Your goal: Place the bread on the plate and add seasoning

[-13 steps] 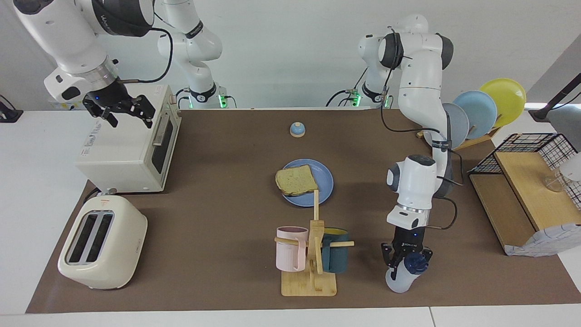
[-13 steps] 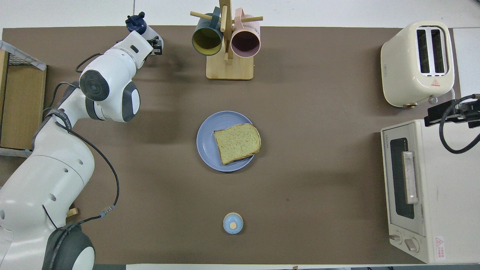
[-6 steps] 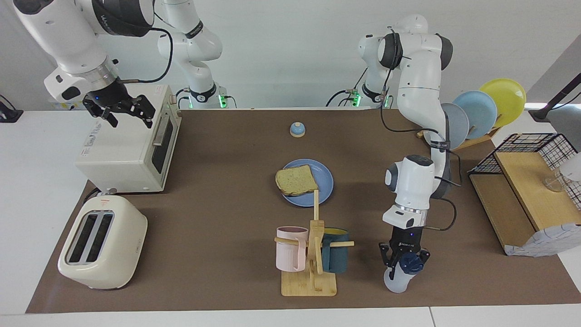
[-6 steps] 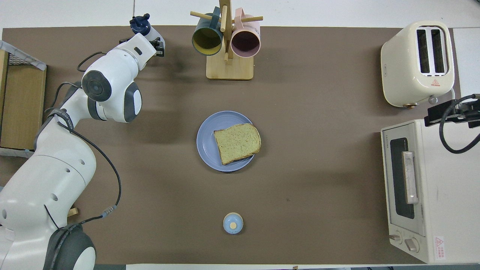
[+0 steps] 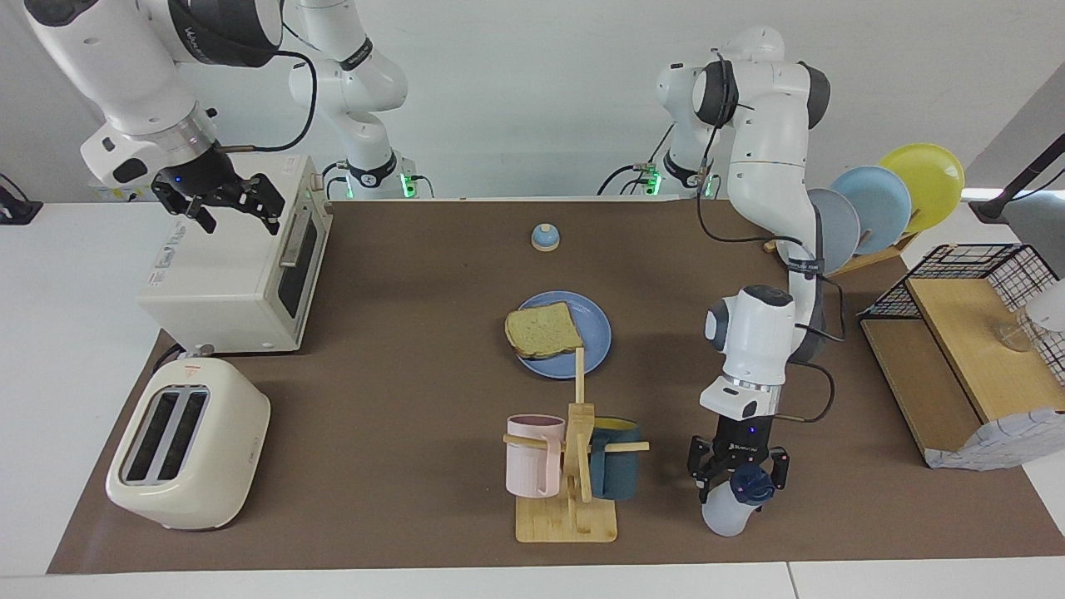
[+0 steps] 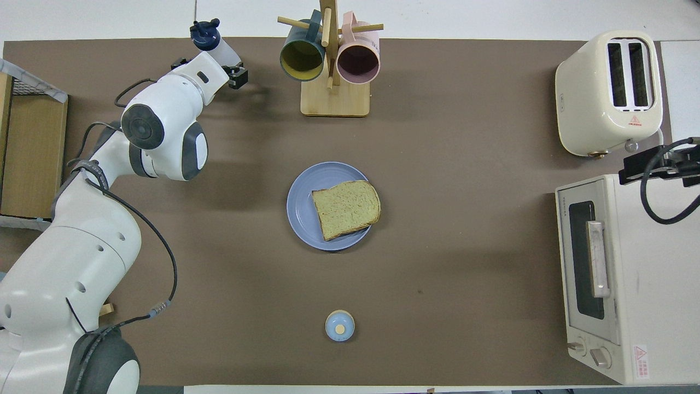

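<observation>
Bread (image 5: 542, 331) sits on the blue plate (image 5: 594, 331) mid-bench, the left hand (image 5: 737, 476) has its fingers spread either side of the seasoning bottle (image 5: 732, 509) standing beside the mug rack (image 5: 574, 466), hiding part of its body, and the right hand (image 5: 220, 204) waits open over the toaster oven (image 5: 225, 274).

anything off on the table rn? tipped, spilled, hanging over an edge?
One thing: the bread sits off-centre on the plate, its crust hanging over the rim toward the right arm's end. The seasoning stands on the mat, upright, with the left gripper open around it. No spills show.
</observation>
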Robot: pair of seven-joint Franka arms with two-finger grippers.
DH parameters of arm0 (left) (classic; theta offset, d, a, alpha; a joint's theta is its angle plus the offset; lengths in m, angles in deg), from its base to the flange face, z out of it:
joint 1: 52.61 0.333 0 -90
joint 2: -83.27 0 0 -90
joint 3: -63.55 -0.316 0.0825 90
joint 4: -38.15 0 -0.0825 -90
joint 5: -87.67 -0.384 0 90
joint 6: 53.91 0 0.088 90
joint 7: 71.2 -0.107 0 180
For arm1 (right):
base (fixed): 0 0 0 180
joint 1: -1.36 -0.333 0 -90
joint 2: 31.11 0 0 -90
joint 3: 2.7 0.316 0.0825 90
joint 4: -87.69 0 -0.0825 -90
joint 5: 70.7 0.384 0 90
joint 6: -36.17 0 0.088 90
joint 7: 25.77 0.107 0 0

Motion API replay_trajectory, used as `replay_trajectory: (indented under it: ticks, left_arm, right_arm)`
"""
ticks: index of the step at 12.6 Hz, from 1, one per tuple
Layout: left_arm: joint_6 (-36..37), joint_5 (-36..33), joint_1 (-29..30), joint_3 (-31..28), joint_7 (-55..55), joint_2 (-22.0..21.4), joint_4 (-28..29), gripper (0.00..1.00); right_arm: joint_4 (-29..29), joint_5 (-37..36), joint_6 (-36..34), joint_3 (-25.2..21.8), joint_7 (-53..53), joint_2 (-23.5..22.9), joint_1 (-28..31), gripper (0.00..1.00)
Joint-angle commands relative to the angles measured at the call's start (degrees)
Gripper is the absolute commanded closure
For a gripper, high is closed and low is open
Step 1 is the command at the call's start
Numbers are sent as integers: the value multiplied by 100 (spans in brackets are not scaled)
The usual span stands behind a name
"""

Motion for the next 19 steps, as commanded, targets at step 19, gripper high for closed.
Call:
replay_trajectory:
  ticks: [19]
  left_arm:
    - [7164, -26, -199, -52, 326, -3836, 79, 0]
  right_arm:
    - [-80, 50, -49, 25, -126, 96, 55, 0]
